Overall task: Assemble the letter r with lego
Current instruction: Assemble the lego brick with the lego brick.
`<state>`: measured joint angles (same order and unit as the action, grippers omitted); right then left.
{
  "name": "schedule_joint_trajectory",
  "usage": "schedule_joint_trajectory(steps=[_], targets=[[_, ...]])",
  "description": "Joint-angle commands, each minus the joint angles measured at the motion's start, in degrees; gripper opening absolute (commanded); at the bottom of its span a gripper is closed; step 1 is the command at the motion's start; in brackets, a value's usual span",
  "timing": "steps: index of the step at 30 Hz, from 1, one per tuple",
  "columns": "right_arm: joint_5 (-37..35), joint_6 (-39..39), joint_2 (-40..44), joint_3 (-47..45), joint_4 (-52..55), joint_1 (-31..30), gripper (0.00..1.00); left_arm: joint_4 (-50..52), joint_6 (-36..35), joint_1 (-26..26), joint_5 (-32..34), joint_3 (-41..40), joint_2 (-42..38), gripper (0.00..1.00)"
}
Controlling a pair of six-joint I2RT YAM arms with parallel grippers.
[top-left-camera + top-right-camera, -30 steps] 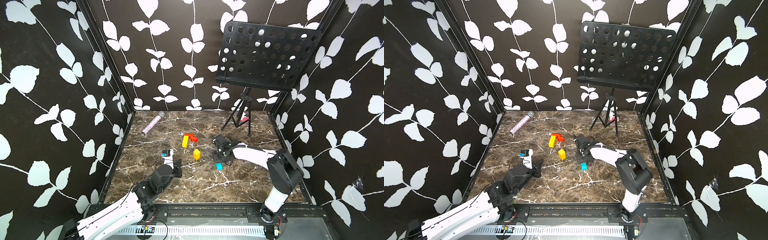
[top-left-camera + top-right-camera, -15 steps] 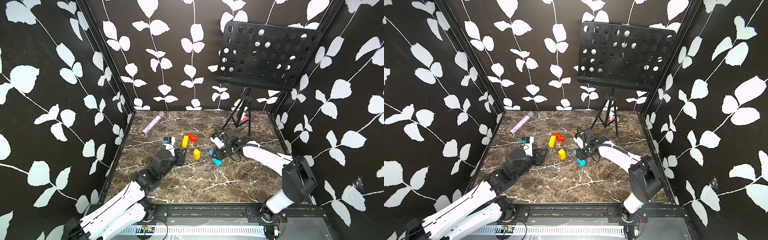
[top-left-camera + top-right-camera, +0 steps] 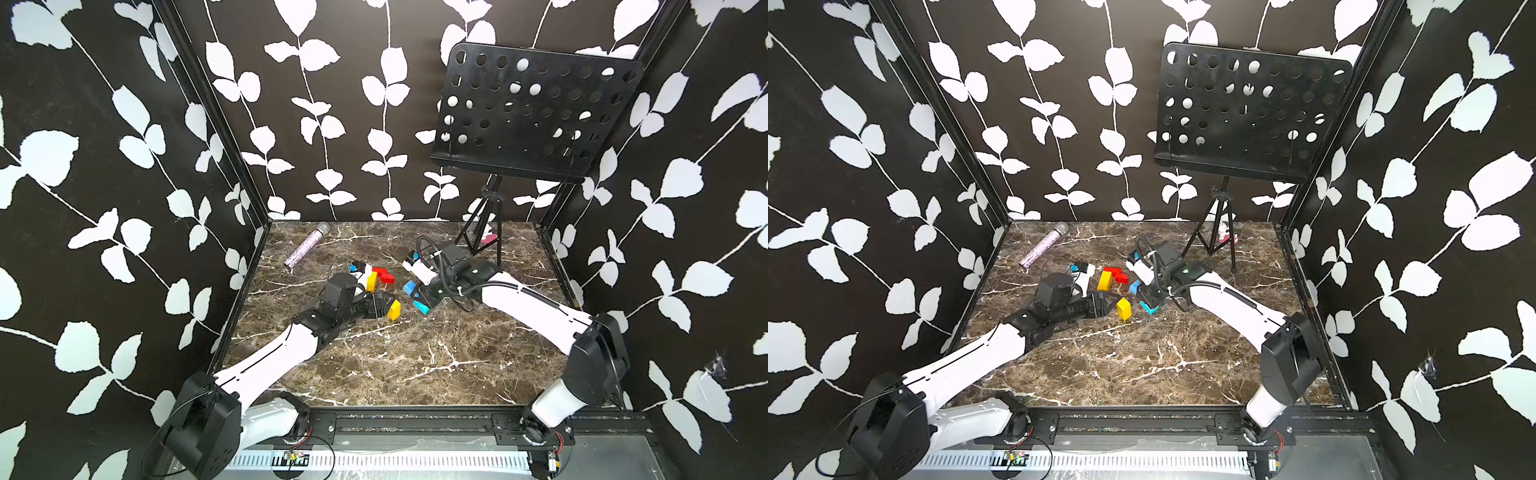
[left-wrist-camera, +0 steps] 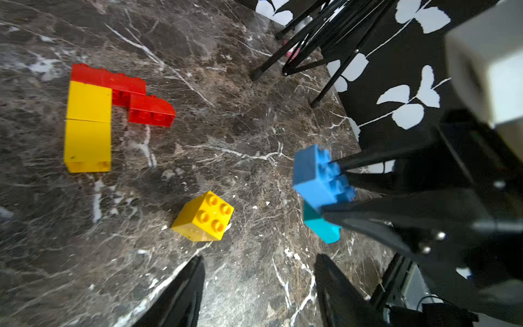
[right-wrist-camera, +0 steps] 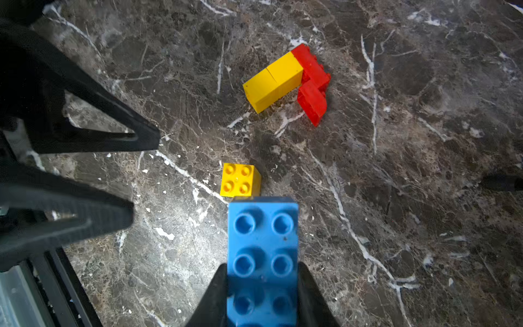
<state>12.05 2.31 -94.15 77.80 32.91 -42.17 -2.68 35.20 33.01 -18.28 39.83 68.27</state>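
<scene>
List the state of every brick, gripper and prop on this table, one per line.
left gripper, open and empty.
right gripper, shut on the blue brick.
teal brick, under the blue brick; joined or not, unclear.
single yellow brick, loose, studs up.
yellow pair, joined, lying on its side.
red bricks, joined to the yellow pair's end.
microphone, lying flat.
music stand, upright.

Glittery microphone (image 3: 306,248) lies well apart from music stand (image 3: 536,112); pinkish thing (image 3: 490,239) unclear.
</scene>
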Motion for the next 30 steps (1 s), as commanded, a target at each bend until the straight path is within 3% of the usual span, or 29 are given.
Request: schedule_joint_trajectory(steps=[1, 10, 30], targets=[[-4.95, 1.0, -2.96, 2.07, 4.65, -2.53, 0.0, -5.08, 0.73, -0.8, -5.23, 1.32, 1.38, 0.64], [-5.15, -0.89, -6.19, 4.61, 5.26, -2.99, 0.0, -9.56, 2.49, -4.54, -7.61, -3.66, 0.98, 0.64], [-1.11, -5.28, -10.63, 6.82, -0.04, -5.1, 0.0, -15.78, 2.61, -6.73, -11.25, -6.95, 6.87, 0.58]])
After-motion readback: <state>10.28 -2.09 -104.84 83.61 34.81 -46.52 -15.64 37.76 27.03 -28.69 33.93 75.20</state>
